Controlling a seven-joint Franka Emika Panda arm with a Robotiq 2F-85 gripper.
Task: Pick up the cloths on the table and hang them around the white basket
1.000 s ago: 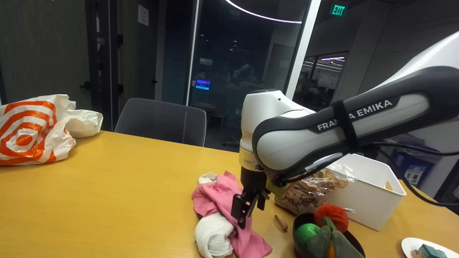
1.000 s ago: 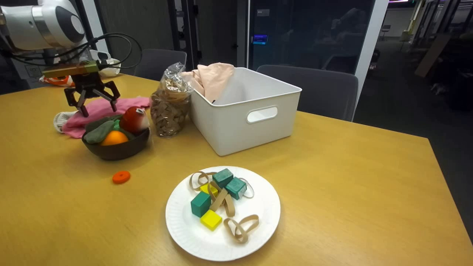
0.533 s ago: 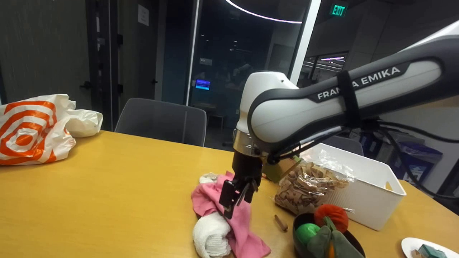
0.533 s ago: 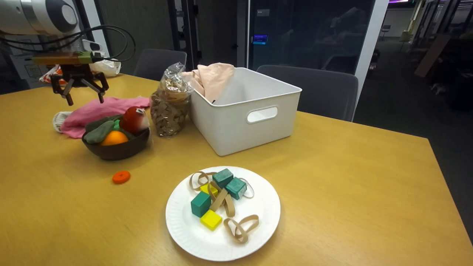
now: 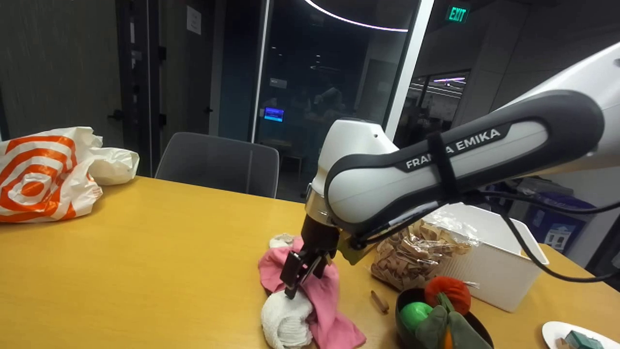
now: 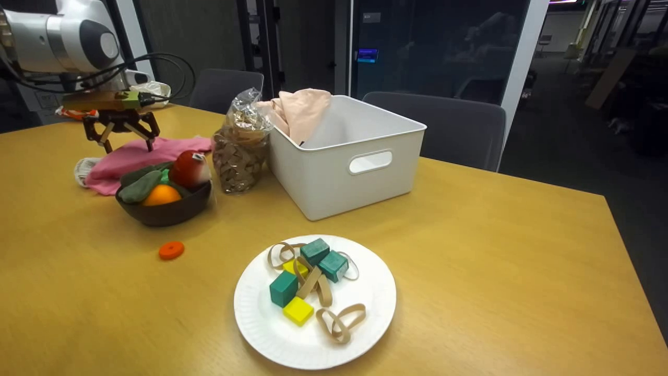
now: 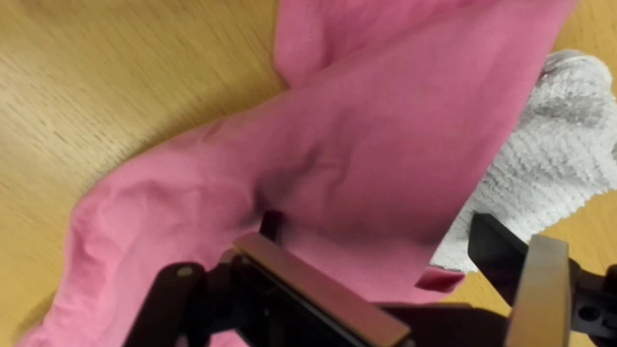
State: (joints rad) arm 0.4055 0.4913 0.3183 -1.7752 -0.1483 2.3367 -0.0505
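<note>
The pink cloth [image 5: 329, 303] lies in a heap on the table [image 5: 169, 247]; it also shows in an exterior view [image 6: 122, 164] and in the wrist view [image 7: 385, 130]. A rolled white cloth [image 5: 286, 317] lies beside and partly under it. A small cream cloth [image 5: 281, 241] pokes out at the heap's far end. My gripper [image 5: 304, 285] is open and empty, low over the pink cloth. In the wrist view, the gripper [image 7: 378, 224] spans the pink cloth's edge, one finger over pink, one by white cloth [image 7: 544, 149]; contact is unclear. The white basket [image 6: 365, 193] has a pale pink cloth [image 6: 305, 112] over its rim.
A clear bag of brown strips [image 6: 240, 162] stands against the basket. A dark bowl [image 6: 162, 216] of toy produce sits beside the heap. A paper plate [image 6: 261, 326] with blocks and an orange disc [image 6: 171, 250] lie nearby. A patterned bag [image 5: 43, 179] is farther off.
My open gripper has risen, shifted left, then come down again over the pink cloth. The heap has shifted very slightly left.
</note>
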